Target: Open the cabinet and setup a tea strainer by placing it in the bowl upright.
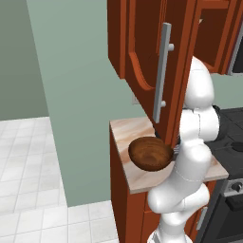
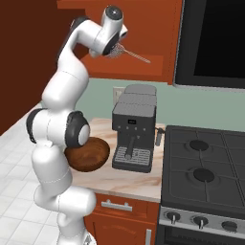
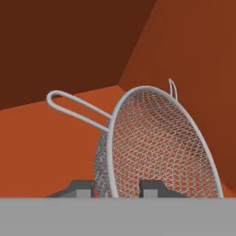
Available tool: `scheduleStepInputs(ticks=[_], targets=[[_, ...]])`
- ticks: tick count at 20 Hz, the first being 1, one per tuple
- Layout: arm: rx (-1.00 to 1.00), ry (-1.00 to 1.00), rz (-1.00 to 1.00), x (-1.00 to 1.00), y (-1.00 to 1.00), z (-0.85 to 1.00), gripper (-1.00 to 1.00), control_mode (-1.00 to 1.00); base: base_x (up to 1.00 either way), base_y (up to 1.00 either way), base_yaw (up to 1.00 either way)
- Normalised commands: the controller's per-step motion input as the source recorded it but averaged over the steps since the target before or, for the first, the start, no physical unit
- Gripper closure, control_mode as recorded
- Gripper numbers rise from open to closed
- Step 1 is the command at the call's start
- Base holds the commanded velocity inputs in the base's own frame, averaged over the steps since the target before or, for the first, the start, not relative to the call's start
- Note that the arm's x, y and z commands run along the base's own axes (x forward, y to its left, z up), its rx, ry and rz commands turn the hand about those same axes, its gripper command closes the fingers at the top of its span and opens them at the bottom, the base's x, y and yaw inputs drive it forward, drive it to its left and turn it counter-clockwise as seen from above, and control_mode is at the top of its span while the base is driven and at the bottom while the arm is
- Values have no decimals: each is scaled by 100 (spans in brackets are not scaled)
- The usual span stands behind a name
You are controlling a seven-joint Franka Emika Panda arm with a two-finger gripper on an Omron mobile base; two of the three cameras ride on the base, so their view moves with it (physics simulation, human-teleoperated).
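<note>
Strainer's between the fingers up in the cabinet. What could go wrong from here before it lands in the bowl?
The gripper pinches the tea strainer at its thin rim, tilted; it may twist or slip in transit. The strainer's long handle sticks out sideways and could catch the cabinet frame on withdrawal. The bowl sits close beside the coffee machine, partly behind the arm, so the descent is tight.

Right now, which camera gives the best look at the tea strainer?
The hand view: the strainer shows close up, mesh and looped handle clear, between the hand's fingertips inside the cabinet. The right base view shows it small at the hand, handle sticking out.
</note>
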Motion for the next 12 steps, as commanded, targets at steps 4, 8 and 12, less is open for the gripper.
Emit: scheduleStepInputs(ticks=[4, 8, 12], targets=[[18, -27, -2, -34, -1, 0, 100, -100, 0, 0, 0], [12, -27, -7, -46, 0, 0, 100, -100, 0, 0, 0], [0, -9, -18, -48, 8, 0, 100, -100, 0, 0, 0]])
